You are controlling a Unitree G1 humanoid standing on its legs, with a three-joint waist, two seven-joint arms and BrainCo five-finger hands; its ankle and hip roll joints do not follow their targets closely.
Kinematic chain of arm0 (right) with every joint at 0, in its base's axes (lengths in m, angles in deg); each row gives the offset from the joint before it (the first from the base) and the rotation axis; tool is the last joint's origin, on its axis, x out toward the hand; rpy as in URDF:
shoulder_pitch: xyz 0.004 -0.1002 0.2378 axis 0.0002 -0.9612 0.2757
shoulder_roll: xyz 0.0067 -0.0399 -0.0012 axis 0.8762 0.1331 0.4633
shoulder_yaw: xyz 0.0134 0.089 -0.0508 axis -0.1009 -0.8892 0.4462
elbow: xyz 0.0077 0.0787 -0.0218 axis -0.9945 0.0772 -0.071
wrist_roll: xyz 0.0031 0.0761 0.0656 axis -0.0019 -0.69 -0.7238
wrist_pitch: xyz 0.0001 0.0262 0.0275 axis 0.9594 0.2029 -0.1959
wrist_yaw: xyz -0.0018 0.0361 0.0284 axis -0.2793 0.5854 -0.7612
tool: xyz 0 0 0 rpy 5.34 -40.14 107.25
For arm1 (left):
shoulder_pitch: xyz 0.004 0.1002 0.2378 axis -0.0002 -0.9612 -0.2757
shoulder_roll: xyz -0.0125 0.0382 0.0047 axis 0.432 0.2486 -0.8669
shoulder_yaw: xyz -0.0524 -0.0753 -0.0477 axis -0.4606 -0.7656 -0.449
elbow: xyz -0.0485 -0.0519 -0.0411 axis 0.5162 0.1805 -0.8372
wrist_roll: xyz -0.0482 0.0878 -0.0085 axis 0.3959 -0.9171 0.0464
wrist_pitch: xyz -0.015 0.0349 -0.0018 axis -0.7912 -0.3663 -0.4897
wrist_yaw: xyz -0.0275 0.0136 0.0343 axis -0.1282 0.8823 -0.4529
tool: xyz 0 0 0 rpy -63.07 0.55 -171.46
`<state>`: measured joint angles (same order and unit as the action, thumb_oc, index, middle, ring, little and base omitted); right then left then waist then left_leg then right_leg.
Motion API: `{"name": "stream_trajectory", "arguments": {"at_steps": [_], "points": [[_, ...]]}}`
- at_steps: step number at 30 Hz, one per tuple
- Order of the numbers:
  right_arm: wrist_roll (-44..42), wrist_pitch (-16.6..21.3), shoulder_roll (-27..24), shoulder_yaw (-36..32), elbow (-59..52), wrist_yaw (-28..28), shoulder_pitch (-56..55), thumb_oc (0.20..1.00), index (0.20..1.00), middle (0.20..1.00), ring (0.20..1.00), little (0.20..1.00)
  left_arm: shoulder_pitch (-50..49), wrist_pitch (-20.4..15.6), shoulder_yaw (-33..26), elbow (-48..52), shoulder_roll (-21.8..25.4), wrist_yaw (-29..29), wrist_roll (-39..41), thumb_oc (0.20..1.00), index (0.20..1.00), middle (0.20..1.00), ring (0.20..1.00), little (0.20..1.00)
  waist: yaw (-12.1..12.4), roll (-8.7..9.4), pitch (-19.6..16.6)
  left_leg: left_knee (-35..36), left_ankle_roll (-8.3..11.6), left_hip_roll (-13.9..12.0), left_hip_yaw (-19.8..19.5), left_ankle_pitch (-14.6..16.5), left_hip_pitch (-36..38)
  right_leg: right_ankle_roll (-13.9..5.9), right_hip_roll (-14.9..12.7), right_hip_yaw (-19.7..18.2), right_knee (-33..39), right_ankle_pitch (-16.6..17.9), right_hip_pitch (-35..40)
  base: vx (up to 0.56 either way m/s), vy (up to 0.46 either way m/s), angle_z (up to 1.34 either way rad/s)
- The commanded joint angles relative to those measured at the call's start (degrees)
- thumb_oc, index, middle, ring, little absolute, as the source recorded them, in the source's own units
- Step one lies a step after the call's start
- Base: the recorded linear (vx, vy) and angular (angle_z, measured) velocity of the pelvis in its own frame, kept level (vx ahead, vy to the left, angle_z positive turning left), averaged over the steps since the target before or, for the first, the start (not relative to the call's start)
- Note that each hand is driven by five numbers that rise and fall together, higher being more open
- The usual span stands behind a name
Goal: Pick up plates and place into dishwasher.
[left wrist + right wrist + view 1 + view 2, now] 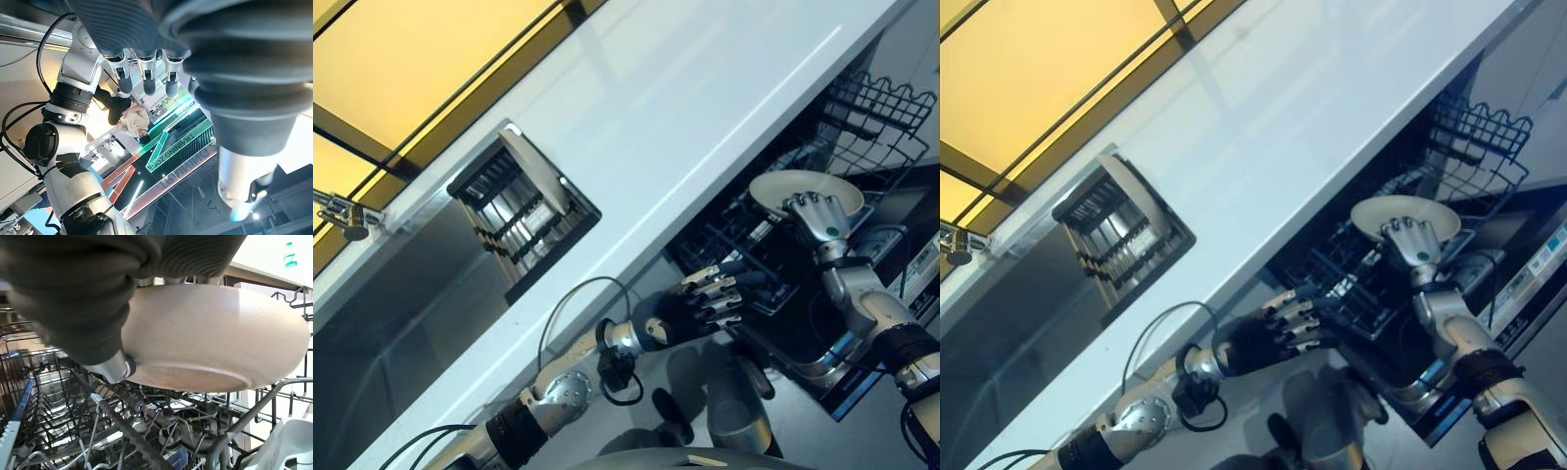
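Left hand (710, 299): nearest the camera, held in front of the counter edge, just beside the near corner of the dishwasher rack; fingers straight and spread, nothing held.
Sink (401, 284): seen at far left, sunk into the counter; a tap (342, 215) is set at its far rim.
Drying rack (514, 211): set into the counter beside the sink; one pale plate (536, 171) is stood on edge in it.
Counter (685, 108): white, long, bare between the drying rack and the dishwasher side.
Dishwasher rack (862, 117): black wire, pulled out below the counter edge; open tines are seen beneath the held plate in the right wrist view.
Held plate (798, 186): beige, kept roughly level above the rack's tines, apart from them.
Right hand (818, 215): closed on the held plate's near rim, fingers over the top, thumb under the base.
Hidden: the plate's near rim is covered by the fingers; the rack's far end is cut off by the frame.
Room: open tine rows lie below and beside the plate; the counter edge runs close above the rack.
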<state>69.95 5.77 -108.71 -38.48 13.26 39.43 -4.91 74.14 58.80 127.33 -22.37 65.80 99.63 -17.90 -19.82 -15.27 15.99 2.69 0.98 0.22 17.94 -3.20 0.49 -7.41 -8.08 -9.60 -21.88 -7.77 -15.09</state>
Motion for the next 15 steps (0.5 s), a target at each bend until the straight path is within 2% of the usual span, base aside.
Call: {"name": "stream_trajectory", "arguments": {"at_steps": [1, 9, 15], "points": [[-2.2, -1.6, 1.2, -1.7, 0.1, 0.8, -3.9, 0.2, 0.2, 0.2, 0.2, 0.2, -2.5, -0.7, -0.4, 0.9, -0.9, 1.8, 1.4, 1.0, 1.0, 1.0, 1.0, 1.0, 0.8, 2.79, -2.8, -11.2, -2.62, -1.6, -3.3, 12.6, 0.1, -1.74, -0.6, 0.8, 11.0, 10.8, -1.2, 0.0, 0.0, 0.0], [-3.7, -3.1, 3.1, -4.6, -4.8, 3.5, -9.8, 0.2, 0.2, 0.2, 0.2, 0.2, -4.5, -0.9, -1.8, 0.8, 0.2, 1.2, 0.3, 1.0, 1.0, 1.0, 1.0, 1.0, 1.7, 6.23, -5.1, -8.7, -2.9, -2.2, -3.7, 12.2, 2.1, -2.16, 0.6, 1.0, 12.8, 11.2, 0.9, 0.0, -0.025, 0.04], [-5.1, -3.5, 5.4, -6.4, -7.8, 4.0, -13.8, 0.2, 0.2, 0.2, 0.2, 0.2, -6.3, 1.0, -4.0, 0.6, 1.0, 1.3, -0.7, 1.0, 1.0, 1.0, 1.0, 1.0, 2.4, 9.19, -7.2, -8.5, -3.3, -2.9, -3.6, 12.6, 3.3, -2.4, 1.6, 0.8, 13.3, 11.5, 2.0, 0.03, -0.071, 0.0]]}}
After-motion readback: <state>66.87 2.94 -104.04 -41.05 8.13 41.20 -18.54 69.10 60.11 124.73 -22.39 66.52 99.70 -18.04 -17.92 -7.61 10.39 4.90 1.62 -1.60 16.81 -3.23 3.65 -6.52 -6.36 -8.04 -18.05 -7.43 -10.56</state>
